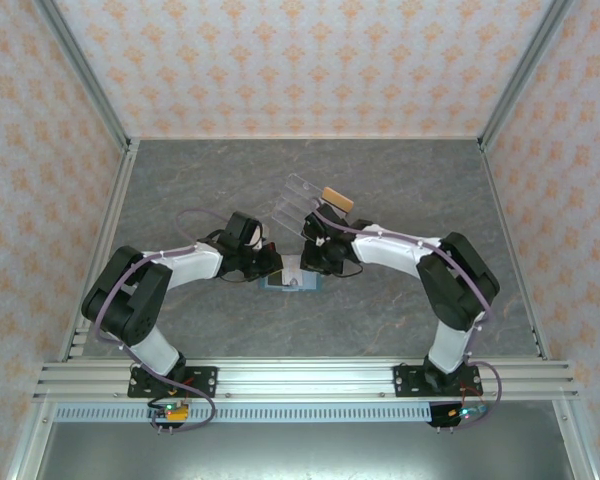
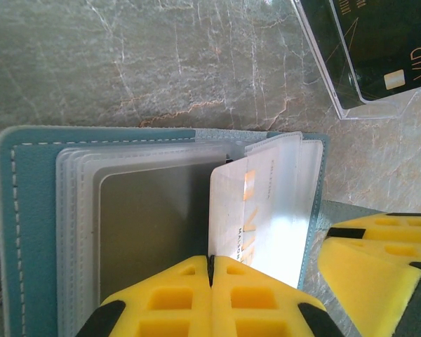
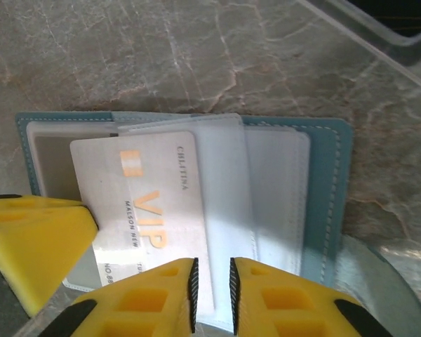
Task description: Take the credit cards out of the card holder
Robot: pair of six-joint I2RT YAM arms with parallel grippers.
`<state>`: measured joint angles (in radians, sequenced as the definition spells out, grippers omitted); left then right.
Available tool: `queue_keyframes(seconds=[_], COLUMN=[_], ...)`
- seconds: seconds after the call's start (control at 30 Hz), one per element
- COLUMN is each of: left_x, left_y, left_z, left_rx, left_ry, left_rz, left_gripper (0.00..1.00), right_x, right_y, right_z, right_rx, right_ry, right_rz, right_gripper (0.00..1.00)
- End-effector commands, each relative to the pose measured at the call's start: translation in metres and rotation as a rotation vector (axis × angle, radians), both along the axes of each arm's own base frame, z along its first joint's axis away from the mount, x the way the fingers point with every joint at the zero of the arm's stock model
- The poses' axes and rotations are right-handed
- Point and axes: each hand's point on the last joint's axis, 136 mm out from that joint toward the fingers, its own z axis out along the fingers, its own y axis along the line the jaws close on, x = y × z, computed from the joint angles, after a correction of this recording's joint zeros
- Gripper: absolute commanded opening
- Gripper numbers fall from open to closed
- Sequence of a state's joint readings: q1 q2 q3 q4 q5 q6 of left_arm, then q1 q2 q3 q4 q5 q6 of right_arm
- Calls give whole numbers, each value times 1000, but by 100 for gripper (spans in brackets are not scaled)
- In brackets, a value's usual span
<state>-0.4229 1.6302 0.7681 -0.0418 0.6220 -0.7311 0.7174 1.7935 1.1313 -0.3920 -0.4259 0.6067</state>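
Grey marbled worktop [image 1: 400, 200]. Left end effector [image 2: 210, 281] clenched at the left edge of the white VIP card. Right end effector [image 3: 212, 288] slightly parted around the VIP card [image 3: 147, 210]; next: pinch, pull near.

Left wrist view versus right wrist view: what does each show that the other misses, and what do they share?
Left wrist alone: a black VIP card inside the clear acrylic stand, and a grey card in a sleeve. Right wrist alone: the white card face-on, gold "VIP" lettering readable. Both: the open teal card holder on the marble table, with yellow fingers at its near edge.
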Motion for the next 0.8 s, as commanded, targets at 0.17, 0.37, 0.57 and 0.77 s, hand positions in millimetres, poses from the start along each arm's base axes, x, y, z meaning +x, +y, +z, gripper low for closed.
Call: queue_keyframes(seconds=[0.17,0.37,0.57,0.77], left_x=[-2,2,4,3], left_y=[4,-13,-15,-10], left_z=[-1,7,8,5], left_rx=[-2,-127,-126,-99], left_ry=[10,12,11,11], left_rz=[17,12,3,7], left_gripper=[7,21,20,6], right_x=[-1,-4,-6,-7], right_y=[15,16,12,5], right_z=[-16,-24,-28,-32], right_rx=[11,9,-10,-44], right_ry=[56,82,89,88], right_rz=[37,46,41,32], right_gripper=[22,17,17,17])
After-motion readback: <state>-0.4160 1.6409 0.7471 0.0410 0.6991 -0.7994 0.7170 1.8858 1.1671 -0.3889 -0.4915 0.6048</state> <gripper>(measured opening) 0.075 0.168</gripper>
